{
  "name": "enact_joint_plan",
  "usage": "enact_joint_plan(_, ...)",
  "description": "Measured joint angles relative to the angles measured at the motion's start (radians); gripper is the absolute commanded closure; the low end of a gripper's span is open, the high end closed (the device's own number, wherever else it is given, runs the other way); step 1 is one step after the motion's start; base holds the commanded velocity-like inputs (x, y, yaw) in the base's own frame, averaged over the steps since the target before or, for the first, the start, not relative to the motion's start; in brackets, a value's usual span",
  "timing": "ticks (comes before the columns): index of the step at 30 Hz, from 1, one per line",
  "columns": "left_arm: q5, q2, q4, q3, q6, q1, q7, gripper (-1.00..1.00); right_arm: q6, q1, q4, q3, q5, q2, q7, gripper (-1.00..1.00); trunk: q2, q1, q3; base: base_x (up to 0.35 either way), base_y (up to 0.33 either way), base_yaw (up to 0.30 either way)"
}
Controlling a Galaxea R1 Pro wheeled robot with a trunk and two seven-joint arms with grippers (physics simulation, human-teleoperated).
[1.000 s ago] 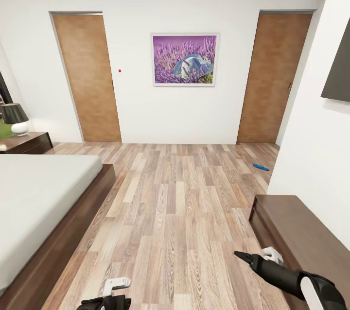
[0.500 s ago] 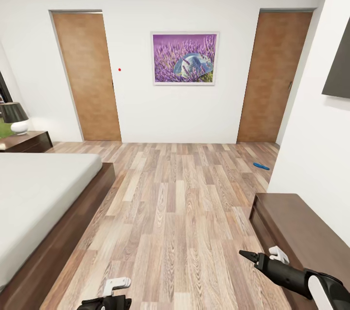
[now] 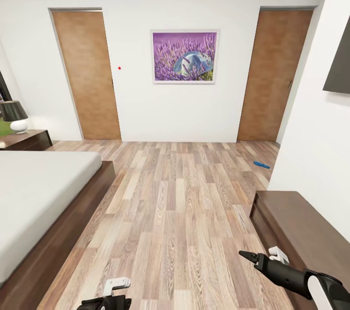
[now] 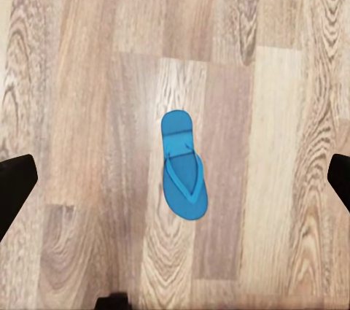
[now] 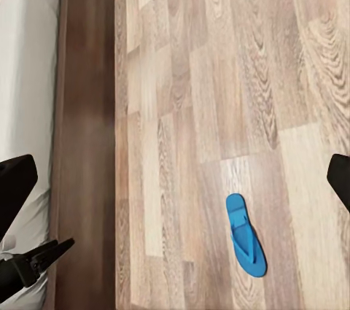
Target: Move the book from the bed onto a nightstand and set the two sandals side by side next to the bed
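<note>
One bright blue sandal lies flat on the wood floor under my left gripper, which is open with its fingers wide apart on either side. A sandal also lies on the planks a short way from the bed's dark frame in the right wrist view. Another sandal lies far off by the right wall. My right gripper hangs open over the floor beside the bench. The bed is at the left, with a nightstand behind it. The book is out of view.
A long dark bench stands along the right wall, close to my right arm. Two closed wooden doors and a purple picture are on the far wall. A lamp stands on the nightstand. Open floor runs between bed and bench.
My right gripper has shifted a little to the right and down. The head view has moved slightly. The left gripper has stayed put.
</note>
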Motion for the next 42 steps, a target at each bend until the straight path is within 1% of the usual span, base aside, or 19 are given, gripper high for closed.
enact_joint_plan(42, 0.001, -0.001, 0.000, -0.001, -0.003, 0.000, 0.000, -1.00, -0.002, 0.000, 0.003, 0.001, 0.011, 0.001, -0.003, -1.00, -0.294, 0.161, -0.132, 0.000, 0.000, 0.000)
